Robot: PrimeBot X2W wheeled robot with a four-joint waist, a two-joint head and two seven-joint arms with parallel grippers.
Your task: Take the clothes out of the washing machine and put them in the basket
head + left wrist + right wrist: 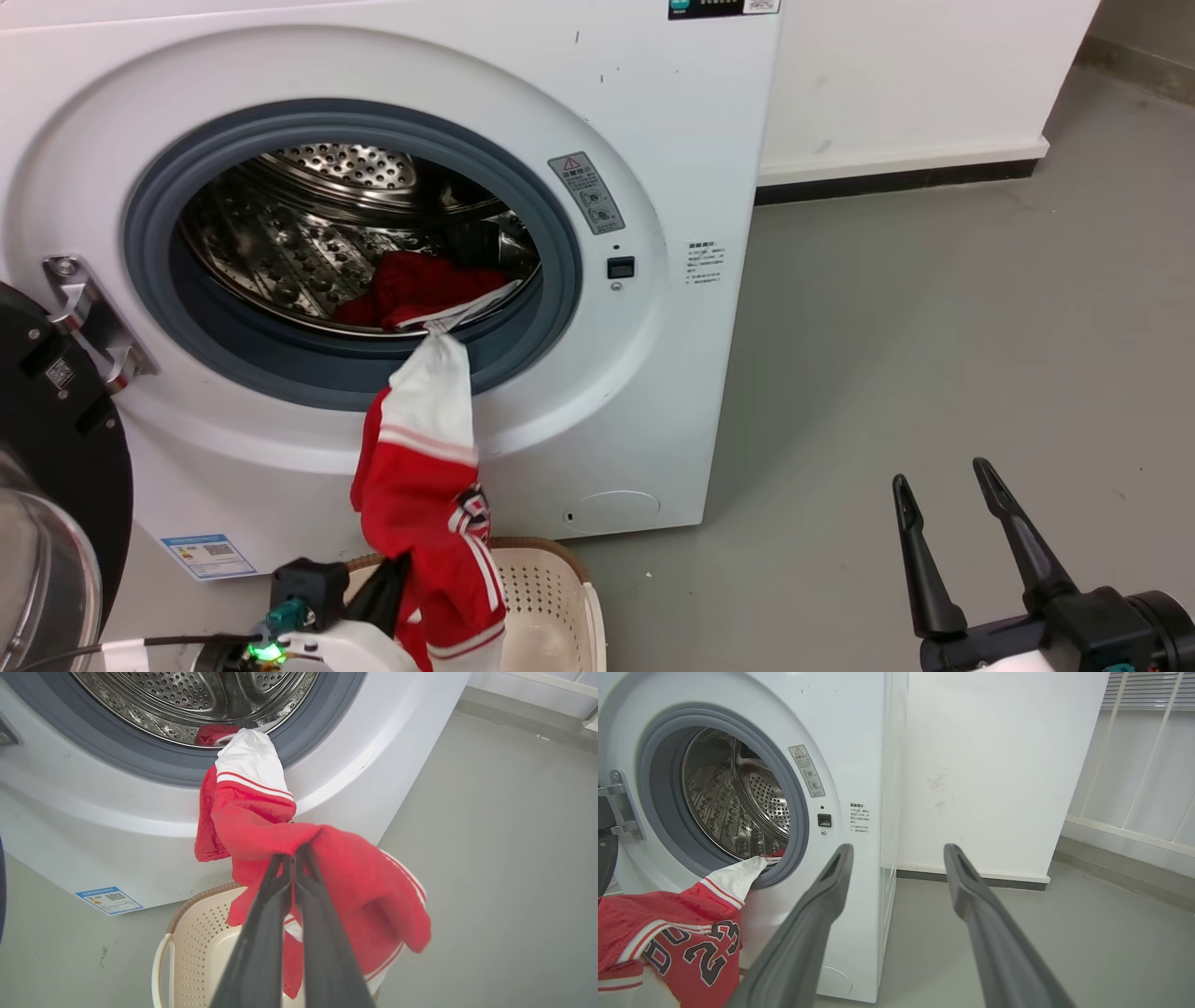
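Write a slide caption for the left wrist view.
Left gripper holds red clothes trailing from the washing machine over the basket.

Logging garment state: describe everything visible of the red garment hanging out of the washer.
The red garment is soft jersey-like fabric with white stripes, a white panel and dark numerals 23. It drapes from the drum over the grey door seal and hangs over the basket, the left gripper shut on a fold.

The basket (560, 597) sits on the floor (934, 327) just before the washing machine (653, 140), below its porthole (560, 271). Its door (56, 448) is open at left. Part of the clothes (420, 485) lies in the drum (308, 233). The rest hangs over the porthole rim above the basket, pinched between the fingers of the left gripper (294, 851). Well apart to the right: right gripper (940, 472).
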